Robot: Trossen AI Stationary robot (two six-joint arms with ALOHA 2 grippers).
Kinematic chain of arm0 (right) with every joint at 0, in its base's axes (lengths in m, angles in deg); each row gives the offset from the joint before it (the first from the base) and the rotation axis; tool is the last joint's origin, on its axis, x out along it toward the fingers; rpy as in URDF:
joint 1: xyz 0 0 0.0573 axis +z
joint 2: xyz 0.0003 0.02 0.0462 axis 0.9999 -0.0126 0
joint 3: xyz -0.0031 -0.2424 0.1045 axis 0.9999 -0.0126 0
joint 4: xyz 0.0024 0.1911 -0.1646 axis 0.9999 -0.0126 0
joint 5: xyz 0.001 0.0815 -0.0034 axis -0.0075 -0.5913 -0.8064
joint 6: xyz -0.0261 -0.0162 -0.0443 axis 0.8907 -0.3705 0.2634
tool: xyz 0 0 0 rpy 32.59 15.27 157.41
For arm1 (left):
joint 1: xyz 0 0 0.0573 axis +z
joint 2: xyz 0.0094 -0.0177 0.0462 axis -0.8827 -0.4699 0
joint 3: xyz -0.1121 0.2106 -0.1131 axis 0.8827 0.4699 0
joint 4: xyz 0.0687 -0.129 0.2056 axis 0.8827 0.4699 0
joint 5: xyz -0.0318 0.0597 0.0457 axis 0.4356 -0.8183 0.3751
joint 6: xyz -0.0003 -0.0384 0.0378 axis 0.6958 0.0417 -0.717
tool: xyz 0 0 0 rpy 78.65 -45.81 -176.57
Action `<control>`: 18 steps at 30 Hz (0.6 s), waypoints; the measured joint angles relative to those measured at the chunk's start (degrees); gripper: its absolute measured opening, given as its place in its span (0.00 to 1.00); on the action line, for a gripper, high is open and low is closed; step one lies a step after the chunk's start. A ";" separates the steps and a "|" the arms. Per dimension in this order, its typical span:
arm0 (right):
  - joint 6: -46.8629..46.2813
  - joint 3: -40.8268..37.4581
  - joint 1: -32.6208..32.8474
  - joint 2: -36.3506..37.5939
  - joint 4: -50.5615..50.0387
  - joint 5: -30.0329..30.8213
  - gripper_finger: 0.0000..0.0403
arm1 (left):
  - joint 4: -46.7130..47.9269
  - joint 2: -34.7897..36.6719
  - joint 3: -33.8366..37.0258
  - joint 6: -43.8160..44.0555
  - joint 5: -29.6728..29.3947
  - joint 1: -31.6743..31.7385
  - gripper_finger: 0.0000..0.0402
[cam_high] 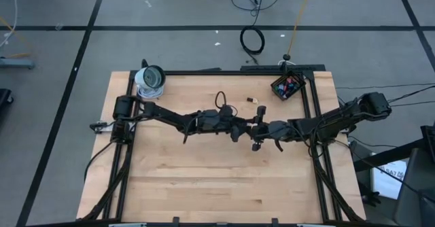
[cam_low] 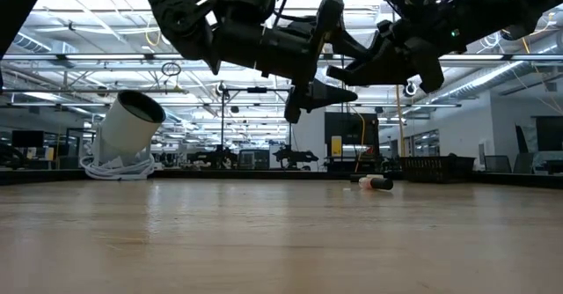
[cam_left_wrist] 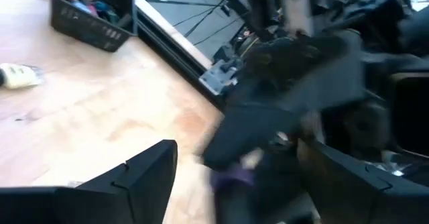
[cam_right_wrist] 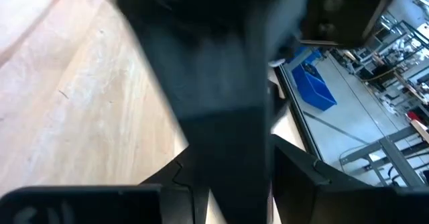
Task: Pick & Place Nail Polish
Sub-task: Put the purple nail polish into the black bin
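Above the table's middle the two arms meet tip to tip. My right gripper (cam_high: 264,128) is shut on a small purple nail polish bottle (cam_left_wrist: 231,178), held high over the wood. My left gripper (cam_high: 246,125) is open. In its wrist view its fingers (cam_left_wrist: 144,174) stand on either side of the right gripper's tip and the bottle, and I cannot tell whether they touch. Another nail polish bottle (cam_high: 255,100) lies on its side on the table toward the far edge. More coloured bottles sit in a small black basket (cam_high: 287,85) at the far right. My right gripper holds the purple bottle (cam_left_wrist: 233,177) at its fingertips, clear of the table. The view is blurred and the gripper's own body covers the place of contact, so the part held cannot be told.
A white cylindrical device (cam_high: 150,79) on a coil of cable sits at the table's far left corner. Black rails (cam_high: 314,111) run along the table's sides. Bare wood (cam_high: 204,179) lies between the arms and the near edge.
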State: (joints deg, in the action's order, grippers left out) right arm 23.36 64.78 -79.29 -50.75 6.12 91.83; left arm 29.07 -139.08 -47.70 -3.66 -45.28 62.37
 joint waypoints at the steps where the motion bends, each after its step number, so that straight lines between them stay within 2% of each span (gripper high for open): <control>1: 0.02 0.02 0.04 0.06 -0.06 -0.04 0.27 | 0.28 0.00 0.00 -0.04 -0.04 0.15 0.73; 3: 0.08 0.02 0.21 0.01 -0.25 -0.03 0.27 | 1.22 0.01 0.01 0.05 -0.05 0.39 0.68; 6: 0.50 0.00 0.26 -0.01 -0.55 0.00 0.27 | 1.39 0.00 0.02 1.13 0.65 0.33 0.57; 14: 1.48 -0.08 0.28 -0.01 -1.05 0.52 0.27 | 1.62 0.04 0.09 -0.75 1.65 0.44 0.14; 18: 1.76 -0.09 0.30 -0.01 -1.25 0.62 0.27 | 1.61 0.04 0.09 -3.18 1.73 0.44 0.13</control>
State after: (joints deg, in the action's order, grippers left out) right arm 25.12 64.69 -78.99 -50.76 4.86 92.45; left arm 30.68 -139.04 -47.61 -6.84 -43.56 62.81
